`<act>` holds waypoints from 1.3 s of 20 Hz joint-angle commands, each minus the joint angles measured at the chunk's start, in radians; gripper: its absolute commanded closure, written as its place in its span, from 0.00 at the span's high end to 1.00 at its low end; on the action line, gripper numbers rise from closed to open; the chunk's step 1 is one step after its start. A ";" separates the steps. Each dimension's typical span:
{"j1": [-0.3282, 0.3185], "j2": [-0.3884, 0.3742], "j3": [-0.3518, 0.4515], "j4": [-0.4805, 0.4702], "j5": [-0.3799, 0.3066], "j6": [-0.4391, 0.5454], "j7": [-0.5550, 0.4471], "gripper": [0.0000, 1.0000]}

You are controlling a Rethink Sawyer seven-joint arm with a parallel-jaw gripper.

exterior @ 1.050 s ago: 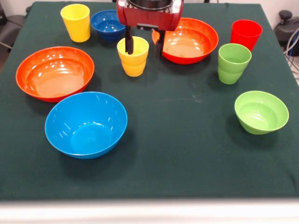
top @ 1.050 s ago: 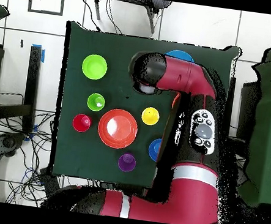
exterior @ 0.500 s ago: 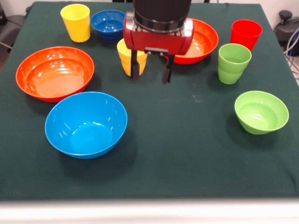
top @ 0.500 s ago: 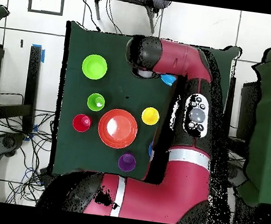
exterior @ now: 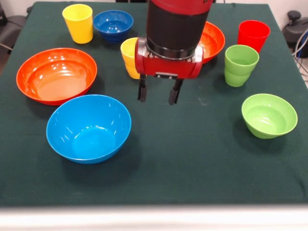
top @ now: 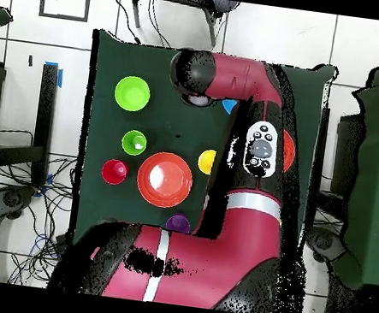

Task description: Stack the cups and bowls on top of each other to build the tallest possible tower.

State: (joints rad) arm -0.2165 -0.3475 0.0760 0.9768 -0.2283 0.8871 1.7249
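Five bowls and four cups show in the front view, none stacked on another.

Bowls, nearest first: one large light-blue bowl (exterior: 88, 128) at 8 o'clock from the table centre, glossy, upright and empty. One small lime-green bowl (exterior: 269, 115) sits at 3 o'clock, well apart from it. One large orange-red bowl (exterior: 57, 75) lies at 10 o'clock, just beside the light-blue bowl's far rim. A second orange-red bowl (exterior: 213, 41) sits at 1 o'clock, mostly hidden behind the arm (exterior: 178, 21). One small dark-blue bowl (exterior: 113, 25) stands at 11 o'clock, near the far edge.

Cups: one lime-green cup (exterior: 240, 65) with a stepped waist at 2 o'clock, one red cup (exterior: 253, 34) just behind it, one yellow-orange cup (exterior: 129, 57) at 12 o'clock partly hidden by the gripper housing, and one yellow cup (exterior: 78, 22) at 11 o'clock beside the dark-blue bowl. All stand upright, mouths up.

The gripper (exterior: 158, 91) hangs above bare green tablecloth (exterior: 192, 154) near the centre, at 2 o'clock from the light-blue bowl. Its two dark fingers (exterior: 142, 89) point straight down, spread apart, with nothing between them.

The overhead view adds one purple cup (top: 177, 223) at the arm's edge.
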 commanded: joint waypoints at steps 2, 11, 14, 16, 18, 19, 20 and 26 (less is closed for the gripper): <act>0.012 0.041 0.057 -0.012 -0.122 -0.105 -0.150 1.00; -0.027 0.045 0.093 -0.088 -0.128 -0.017 -0.237 1.00; -0.034 0.063 0.104 -0.122 -0.124 0.012 -0.251 1.00; -0.034 0.061 0.105 -0.129 -0.123 0.025 -0.254 1.00; -0.036 0.063 0.109 -0.132 -0.120 0.031 -0.256 1.00; -0.037 0.065 0.109 -0.136 -0.118 0.037 -0.255 1.00; -0.040 0.065 0.110 -0.131 -0.119 0.030 -0.261 1.00; -0.057 0.089 0.122 -0.139 -0.117 0.021 -0.282 1.00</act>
State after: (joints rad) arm -0.2516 -0.2878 0.0923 0.8496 -0.2905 0.8315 1.7249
